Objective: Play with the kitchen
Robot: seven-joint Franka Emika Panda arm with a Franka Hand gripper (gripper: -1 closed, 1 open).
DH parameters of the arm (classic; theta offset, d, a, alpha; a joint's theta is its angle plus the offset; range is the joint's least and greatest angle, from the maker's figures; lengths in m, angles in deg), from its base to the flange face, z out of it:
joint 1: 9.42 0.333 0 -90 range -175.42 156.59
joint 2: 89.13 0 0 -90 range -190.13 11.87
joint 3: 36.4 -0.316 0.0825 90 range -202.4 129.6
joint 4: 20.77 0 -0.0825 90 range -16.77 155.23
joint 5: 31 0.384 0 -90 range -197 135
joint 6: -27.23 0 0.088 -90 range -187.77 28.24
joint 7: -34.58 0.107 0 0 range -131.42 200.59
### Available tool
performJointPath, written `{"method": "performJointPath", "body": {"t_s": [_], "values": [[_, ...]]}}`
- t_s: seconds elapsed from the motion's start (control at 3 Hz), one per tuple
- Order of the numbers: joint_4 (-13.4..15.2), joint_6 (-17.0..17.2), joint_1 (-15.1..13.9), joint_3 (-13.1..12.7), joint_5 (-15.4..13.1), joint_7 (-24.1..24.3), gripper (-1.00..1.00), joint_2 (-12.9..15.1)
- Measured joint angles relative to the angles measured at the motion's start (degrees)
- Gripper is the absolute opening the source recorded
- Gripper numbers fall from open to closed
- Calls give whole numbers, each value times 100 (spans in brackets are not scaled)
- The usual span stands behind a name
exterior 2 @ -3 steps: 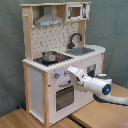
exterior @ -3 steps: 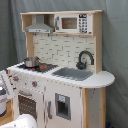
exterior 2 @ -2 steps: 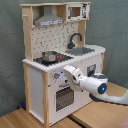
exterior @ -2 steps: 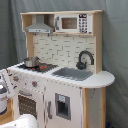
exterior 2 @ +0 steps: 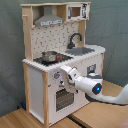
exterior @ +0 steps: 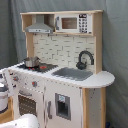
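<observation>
The arm reaches across the front of the kitchen (exterior 2: 60,60), and its gripper (exterior 2: 64,71) sits right at the knob panel, just below the stovetop edge in the second exterior view. Its jaws stand wide open. In the first exterior view a white part of the arm (exterior: 20,121) shows at the bottom edge, and the gripper and wrist show at the left edge.

The kitchen stands upright straight ahead of the gripper. The pot (exterior 2: 49,55) rests on the stovetop just above it, the oven door (exterior 2: 64,98) just below it, and the sink (exterior 2: 82,50) and faucet (exterior 2: 75,38) lie above and further along the counter.

The step in hand looks like working a knob (exterior 2: 56,76). To do it well, the gripper should centre on that knob, close lightly and twist about the knob's own axis, without pushing on the panel, since the toy may be light enough to shift.
</observation>
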State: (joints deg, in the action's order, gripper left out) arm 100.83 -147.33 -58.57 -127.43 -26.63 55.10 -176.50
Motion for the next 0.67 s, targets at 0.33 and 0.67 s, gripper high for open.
{"method": "performJointPath", "body": {"t_s": [0.33, 0.67], "values": [[-406, 76, -359, -39, 0, 187, 100, 0], [-423, 218, -359, -59, -70, 182, 100, 0]]}}
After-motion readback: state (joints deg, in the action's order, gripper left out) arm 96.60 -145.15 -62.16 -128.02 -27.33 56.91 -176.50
